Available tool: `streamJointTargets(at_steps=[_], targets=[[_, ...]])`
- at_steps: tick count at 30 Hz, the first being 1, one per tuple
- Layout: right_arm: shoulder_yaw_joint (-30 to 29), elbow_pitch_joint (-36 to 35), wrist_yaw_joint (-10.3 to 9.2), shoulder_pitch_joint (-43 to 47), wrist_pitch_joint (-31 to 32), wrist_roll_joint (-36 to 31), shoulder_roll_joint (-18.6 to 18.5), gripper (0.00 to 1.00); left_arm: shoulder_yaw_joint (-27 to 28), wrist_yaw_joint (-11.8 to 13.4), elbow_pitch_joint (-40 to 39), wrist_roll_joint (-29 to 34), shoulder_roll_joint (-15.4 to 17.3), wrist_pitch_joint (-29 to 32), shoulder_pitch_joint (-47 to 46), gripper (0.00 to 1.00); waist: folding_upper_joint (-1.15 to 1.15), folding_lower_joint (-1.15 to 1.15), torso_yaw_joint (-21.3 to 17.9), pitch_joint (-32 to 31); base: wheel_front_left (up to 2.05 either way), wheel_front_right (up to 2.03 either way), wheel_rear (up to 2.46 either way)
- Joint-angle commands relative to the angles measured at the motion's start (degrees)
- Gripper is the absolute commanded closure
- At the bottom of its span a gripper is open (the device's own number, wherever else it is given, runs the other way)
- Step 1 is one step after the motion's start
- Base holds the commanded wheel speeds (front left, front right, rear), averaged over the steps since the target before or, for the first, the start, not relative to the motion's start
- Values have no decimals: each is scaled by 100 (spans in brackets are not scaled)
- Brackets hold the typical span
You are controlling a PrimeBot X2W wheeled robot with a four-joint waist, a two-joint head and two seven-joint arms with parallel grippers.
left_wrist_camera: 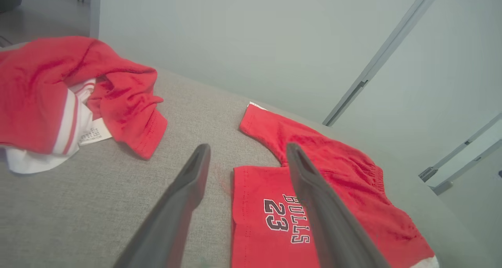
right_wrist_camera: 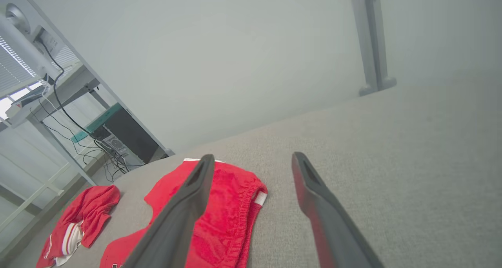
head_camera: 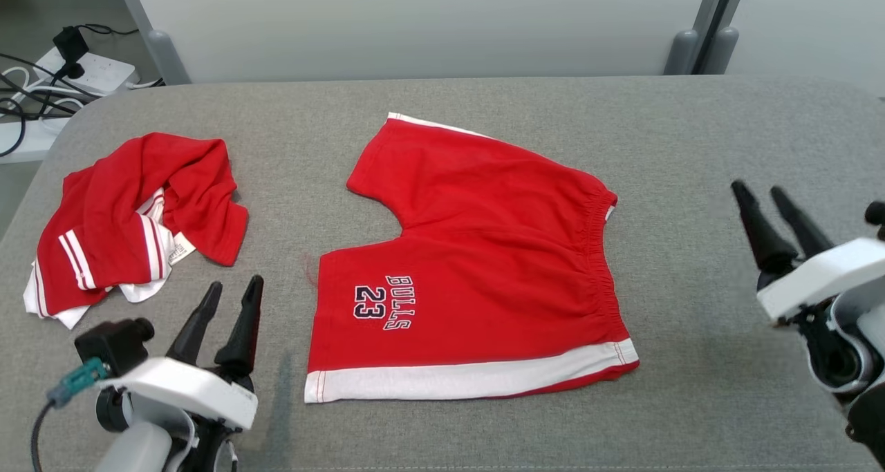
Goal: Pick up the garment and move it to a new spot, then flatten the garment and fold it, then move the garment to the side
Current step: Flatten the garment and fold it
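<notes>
- Red shorts [head_camera: 477,265] lie spread flat in the middle of the head view, on the grey fabric table [head_camera: 691,147].
- Their gathered waistband points to the frame's right and the leg openings to its left; a white stripe runs along the lower edge.
- "BULLS 23" is printed in dark letters on the lower leg and reads sideways.
- The left gripper [head_camera: 235,285] stands at the lower left of the frame, near the shorts' lower-left corner but not touching them.
- In the left wrist view its jaws [left_wrist_camera: 248,147] are spread apart and hold nothing, with the shorts [left_wrist_camera: 353,170] lying beyond and under the right finger.
- The right gripper [head_camera: 758,189] sits at the right edge of the head view, well apart from the waistband.
- In the right wrist view its jaws [right_wrist_camera: 253,156] are likewise released and empty, the shorts [right_wrist_camera: 231,221] at lower left.
- A crumpled red-and-white garment [head_camera: 138,216] lies bunched at the left of the head view, apart from the shorts, its label showing.
- A white power strip [head_camera: 90,71] with dark cables sits off the table at the upper left.
</notes>
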Motion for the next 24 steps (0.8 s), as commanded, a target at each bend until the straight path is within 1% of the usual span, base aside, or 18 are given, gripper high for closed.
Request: streamJointTargets(at_steps=[1,5,9,11,13,17,19,24], targets=[[-291,-73,9,17,-80,-387,-17,0,341,-4,-165,278,99,-50,-6,0,0,0,-22,-22,0,0,0],[-1278,-200,9,430,-82,-1610,433,0,941,-4,-351,912,-251,-51,246,0,0,0,-45,-100,0,0,0],[-1895,-362,9,861,-83,-2494,834,0,1294,-4,-402,1471,-507,-51,453,0,0,0,-52,-195,0,0,0],[-2097,-430,9,1037,-83,-2759,1009,0,1408,-4,-401,1714,-603,-51,538,0,0,0,-51,-241,0,0,0],[-2155,-474,9,1191,-83,-3092,1098,0,1530,-4,-396,1926,-699,-51,624,0,0,0,-48,-282,0,0,0],[-2408,-559,9,1417,-84,-3488,1266,0,1823,-4,-430,2362,-863,-51,774,0,0,0,-40,-346,0,0,0],[-2536,-590,9,1513,-84,-3679,1344,0,1813,-4,-439,2659,-890,-51,850,0,0,0,-41,-376,0,0,0],[-2756,-680,9,1775,-84,-4119,1530,0,1913,-4,-452,2902,-1038,-51,1026,0,0,0,-31,-457,0,0,0]])
